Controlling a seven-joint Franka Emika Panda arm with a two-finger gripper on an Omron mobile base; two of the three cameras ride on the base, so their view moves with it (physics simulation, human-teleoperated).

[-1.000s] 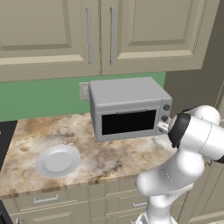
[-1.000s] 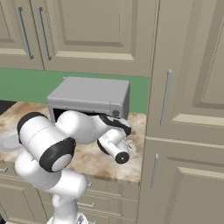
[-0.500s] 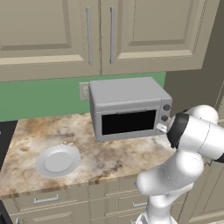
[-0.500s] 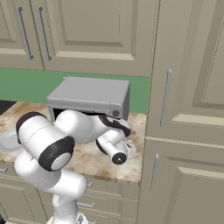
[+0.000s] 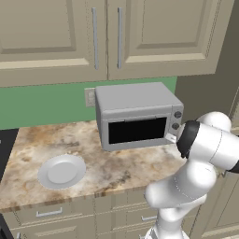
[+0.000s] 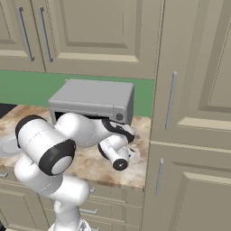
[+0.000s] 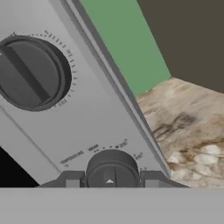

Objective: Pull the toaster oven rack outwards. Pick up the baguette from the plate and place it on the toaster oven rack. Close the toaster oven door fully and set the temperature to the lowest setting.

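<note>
The light-grey toaster oven [image 5: 135, 105] stands on the counter with its toaster oven door [image 5: 137, 130] shut flat against the front. My gripper [image 7: 111, 179] is at the oven's right front [image 5: 173, 137], shut on the temperature knob [image 7: 111, 167], with one finger on each side of it. Another dark knob [image 7: 30, 72] sits further along the panel. The white plate [image 5: 61, 171] lies bare on the counter's left. The baguette and the toaster oven rack are hidden from view. In the right base view my arm covers most of the oven's [image 6: 92, 97] front.
Cream wall cabinets [image 5: 107, 37] hang over the oven. A tall cabinet [image 6: 194, 113] stands close to its right. The marble counter [image 5: 116, 163] runs left to a dark stove edge [image 5: 4, 149]. Drawers [image 5: 51, 212] sit below the front edge.
My hand has shifted very slightly at the oven's right front. Nothing else has moved.
</note>
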